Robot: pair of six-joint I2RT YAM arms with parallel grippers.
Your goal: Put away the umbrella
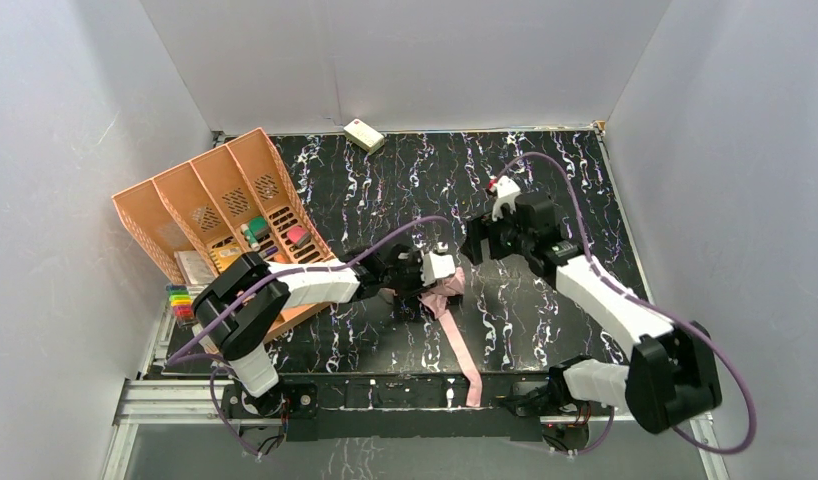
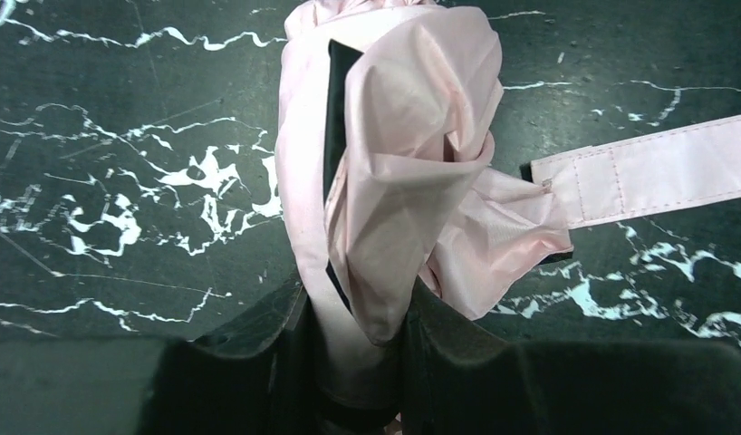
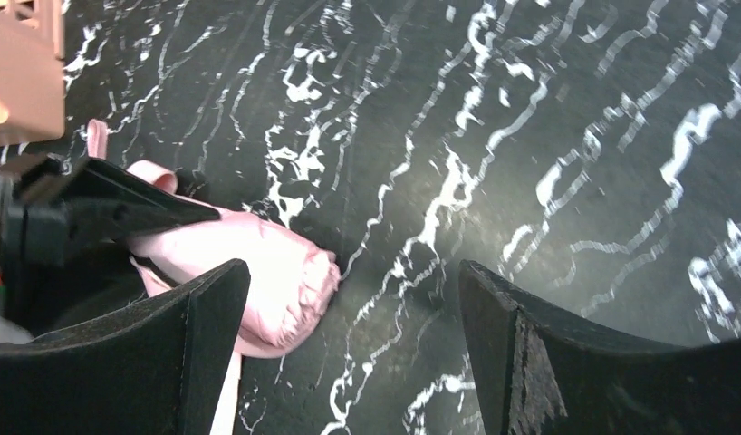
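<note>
Top view, location: umbrella (image 1: 445, 290) lies folded at the middle of the surface (image 1: 545, 180), strap (image 1: 465, 355) trailing toward the near edge.
Left wrist view, grip: left gripper (image 2: 356, 313) pinching the bunched pink fabric.
Right wrist view, grip: right gripper (image 3: 349, 285) spread, empty, just right of the umbrella.
Right wrist view, technique: hold the left pinch firm; gather loose fabric with the right gripper.
Right wrist view, count: one umbrella, two grippers, one orange organizer (image 3: 23, 82) (corner only).

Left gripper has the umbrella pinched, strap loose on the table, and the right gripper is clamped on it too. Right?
Not quite: the right gripper is open and holds nothing; the right wrist view shows its jaws wide apart, the umbrella off to one side. The left gripper does pinch it, and the strap lies loose on the table.
</note>
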